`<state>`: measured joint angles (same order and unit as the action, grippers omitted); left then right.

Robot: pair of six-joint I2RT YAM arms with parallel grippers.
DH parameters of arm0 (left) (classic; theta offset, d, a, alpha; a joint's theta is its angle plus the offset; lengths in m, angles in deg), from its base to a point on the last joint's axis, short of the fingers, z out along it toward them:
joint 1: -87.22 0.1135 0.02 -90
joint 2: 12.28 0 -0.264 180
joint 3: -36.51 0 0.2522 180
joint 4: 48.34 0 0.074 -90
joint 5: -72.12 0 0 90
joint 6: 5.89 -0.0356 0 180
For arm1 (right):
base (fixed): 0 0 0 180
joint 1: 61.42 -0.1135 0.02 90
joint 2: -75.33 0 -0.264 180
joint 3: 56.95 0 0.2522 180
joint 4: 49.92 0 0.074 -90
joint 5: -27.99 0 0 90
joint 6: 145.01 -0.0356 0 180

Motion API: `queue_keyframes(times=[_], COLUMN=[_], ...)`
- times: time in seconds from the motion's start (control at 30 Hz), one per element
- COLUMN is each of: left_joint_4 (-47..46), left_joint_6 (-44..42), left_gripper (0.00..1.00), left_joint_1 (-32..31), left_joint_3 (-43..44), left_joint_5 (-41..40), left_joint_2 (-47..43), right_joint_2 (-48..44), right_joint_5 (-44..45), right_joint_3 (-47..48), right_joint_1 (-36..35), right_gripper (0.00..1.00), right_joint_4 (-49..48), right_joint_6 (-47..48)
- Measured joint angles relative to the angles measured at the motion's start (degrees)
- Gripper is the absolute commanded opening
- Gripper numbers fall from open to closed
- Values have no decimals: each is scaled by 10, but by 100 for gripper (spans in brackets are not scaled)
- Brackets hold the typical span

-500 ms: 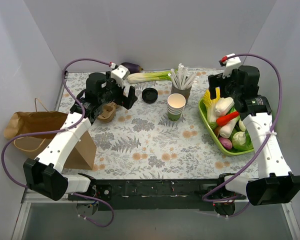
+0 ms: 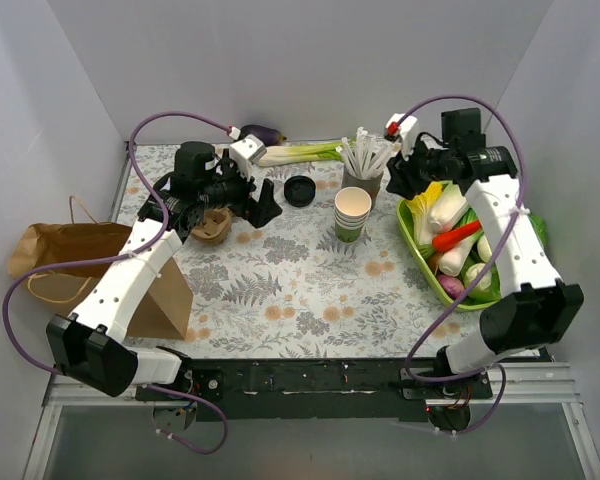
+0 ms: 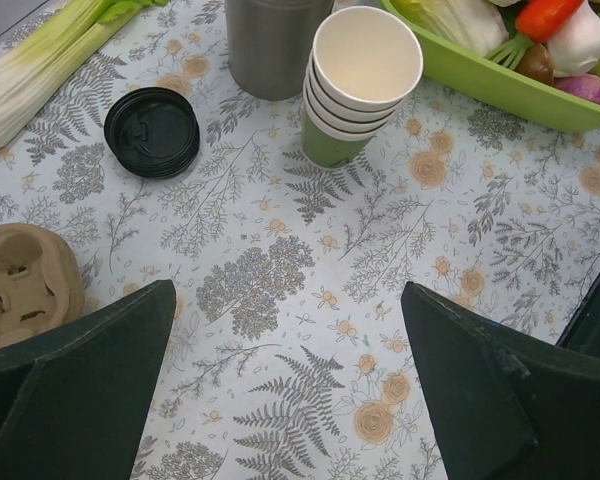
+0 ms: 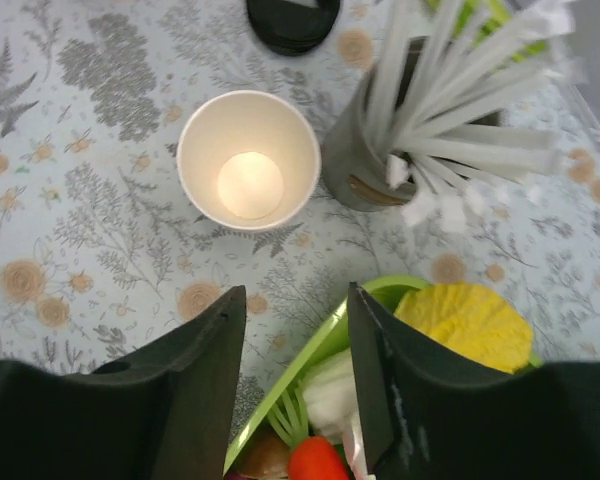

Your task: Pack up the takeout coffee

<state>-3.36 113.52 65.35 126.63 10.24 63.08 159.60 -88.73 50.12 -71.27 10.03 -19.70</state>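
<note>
No cup with a lid on it shows in any view, so the takeout coffee is out of view. A stack of lidless cream-and-green cups (image 2: 352, 215) (image 3: 365, 75) (image 4: 247, 160) stands mid-table. A pile of loose black lids (image 2: 299, 190) (image 3: 152, 130) lies behind and left of it. My left gripper (image 2: 263, 208) (image 3: 285, 340) hovers wide open over bare cloth left of the cups, with nothing between its fingers. My right gripper (image 2: 398, 180) (image 4: 295, 300) hangs open and empty above the far left corner of the green tray, right of the cups.
A grey holder of wrapped straws (image 2: 362, 178) (image 4: 380, 150) stands behind the cups. The green tray (image 2: 420, 250) (image 4: 325, 345) of vegetables fills the right side. A pulp cup carrier (image 2: 213, 224) (image 3: 25, 285) and a brown paper bag (image 2: 70, 260) are at the left, with a leek (image 2: 298, 152) at the back.
The right arm has swung left and forward, from over the tray's far end to beside the straw holder. The left gripper has edged slightly right.
</note>
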Motion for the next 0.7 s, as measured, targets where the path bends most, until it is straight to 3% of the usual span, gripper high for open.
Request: queue_keyframes(times=[0.13,0.47,0.7], left_joint_4=[2,3,2], left_joint_6=[-1,-8,-11], left_gripper=[98,98,98], left_joint_1=[0,0,1], left_joint_3=[1,1,-3], left_joint_5=[-23,-50,-52], left_joint_2=[0,-3,-11], right_joint_2=[72,173,231], right_joint_5=[-34,-38,-24], right_joint_3=[29,95,163], right_joint_1=[-32,-137,-150], right_gripper=[42,48,47], right_joint_4=[67,137,172], right_joint_6=[47,139,161])
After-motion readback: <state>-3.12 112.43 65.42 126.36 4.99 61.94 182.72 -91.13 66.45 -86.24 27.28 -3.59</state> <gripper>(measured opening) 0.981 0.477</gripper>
